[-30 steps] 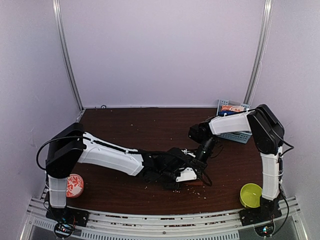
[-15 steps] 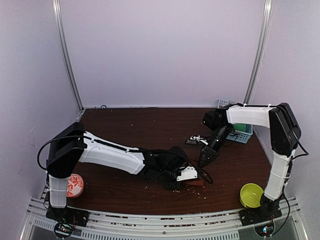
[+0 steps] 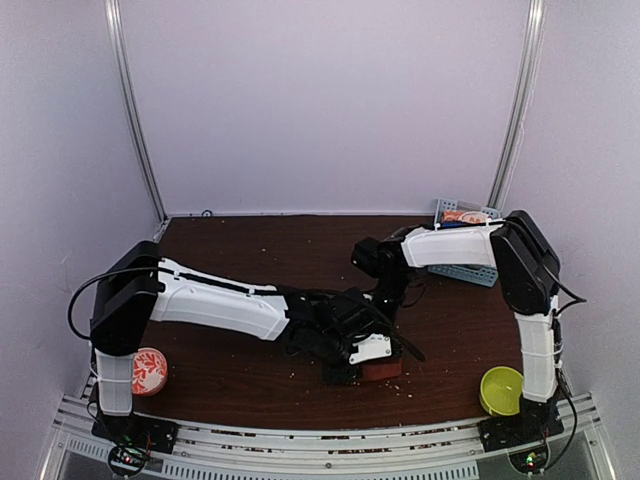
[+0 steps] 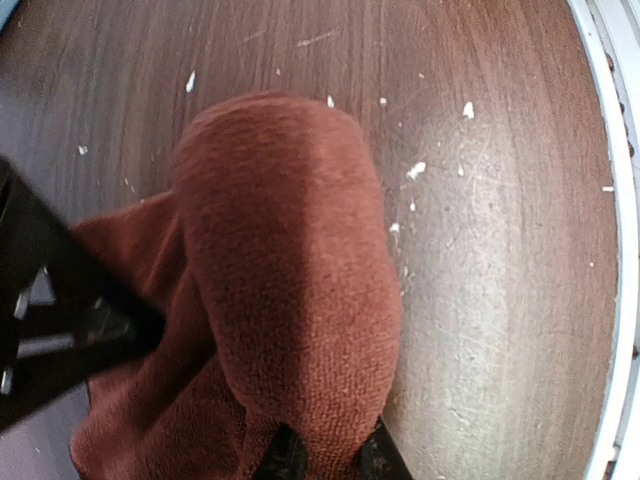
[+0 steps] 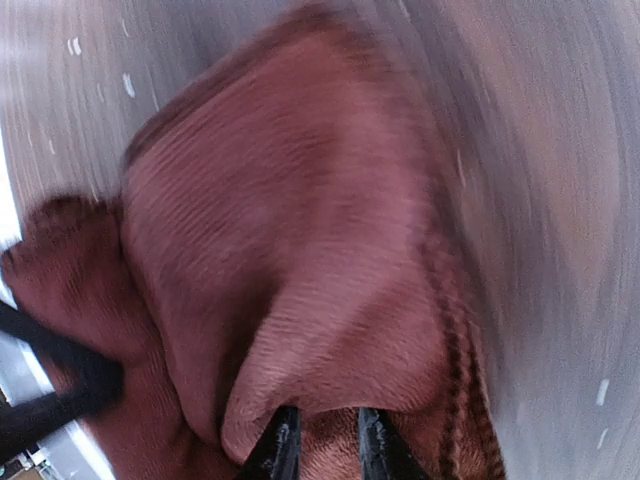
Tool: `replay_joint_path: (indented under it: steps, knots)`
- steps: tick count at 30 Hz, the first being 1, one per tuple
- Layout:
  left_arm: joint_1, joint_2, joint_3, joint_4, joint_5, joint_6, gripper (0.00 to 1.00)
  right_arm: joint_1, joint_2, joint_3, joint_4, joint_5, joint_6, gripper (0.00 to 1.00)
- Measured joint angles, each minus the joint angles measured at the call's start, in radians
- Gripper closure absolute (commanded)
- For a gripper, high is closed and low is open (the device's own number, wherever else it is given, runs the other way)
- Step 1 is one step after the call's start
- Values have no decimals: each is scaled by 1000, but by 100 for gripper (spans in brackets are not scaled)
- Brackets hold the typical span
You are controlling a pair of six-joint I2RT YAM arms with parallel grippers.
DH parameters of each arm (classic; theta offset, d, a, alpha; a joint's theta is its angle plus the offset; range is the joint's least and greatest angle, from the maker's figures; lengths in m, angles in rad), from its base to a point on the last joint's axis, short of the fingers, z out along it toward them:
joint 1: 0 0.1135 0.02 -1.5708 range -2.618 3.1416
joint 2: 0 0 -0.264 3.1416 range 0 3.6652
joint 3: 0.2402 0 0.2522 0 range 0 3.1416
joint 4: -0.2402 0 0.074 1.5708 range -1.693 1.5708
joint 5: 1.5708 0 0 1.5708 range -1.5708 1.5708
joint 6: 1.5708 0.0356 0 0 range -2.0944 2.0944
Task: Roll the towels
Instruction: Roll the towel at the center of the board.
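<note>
A rust-red towel [image 3: 383, 370] lies bunched in a thick fold on the dark wooden table near its front middle. In the left wrist view the towel [image 4: 290, 270] bulges up as a rounded roll, and my left gripper [image 4: 330, 458] is shut on its near end. My left gripper [image 3: 352, 352] sits right at the bundle's left side. My right gripper [image 3: 388, 312] reaches down from behind. In the blurred right wrist view the right gripper [image 5: 322, 450] is part open at a fold of the towel [image 5: 290, 230].
A blue-grey basket [image 3: 478, 270] with packets stands at the back right. A green bowl [image 3: 502, 388] sits at the front right, a red patterned bowl [image 3: 150, 370] at the front left. Crumbs dot the table. The table's front rail [image 4: 612, 200] runs close by the towel.
The right arm swung out toward the basket, then came back in over the towel and kept its jaws part open. The left gripper tightened on the towel.
</note>
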Motion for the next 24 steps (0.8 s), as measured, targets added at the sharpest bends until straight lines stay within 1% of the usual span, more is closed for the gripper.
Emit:
replay_joint_path:
  steps: [2, 5, 8, 11, 13, 16, 18, 21, 24]
  knots:
    - [3, 0, 8, -30, 8, -24, 99, 20, 44, 69, -8, -5, 8, 75]
    - [10, 1, 26, -74, 20, -54, 99, 18, 60, 115, -26, -20, 11, 68]
    - [23, 7, 40, -104, 68, -89, 99, -19, 47, 162, -41, -42, 5, 64]
    - [44, 11, 40, -105, 138, -125, 99, -91, -21, 199, -52, -62, 6, 59]
    - [65, 18, 42, -104, 198, -146, 99, -148, -114, 210, -57, -82, 1, 58]
    - [105, 46, 65, -111, 303, -175, 99, -213, -294, 217, -61, -98, -23, 52]
    - [140, 72, 84, -117, 391, -201, 99, -218, -415, 214, -52, -106, -27, 46]
    - [189, 116, 106, -118, 531, -238, 99, -203, -594, 164, -18, -153, -57, 39]
    - [233, 159, 124, -119, 669, -271, 99, -167, -769, 39, 1, -209, -125, 37]
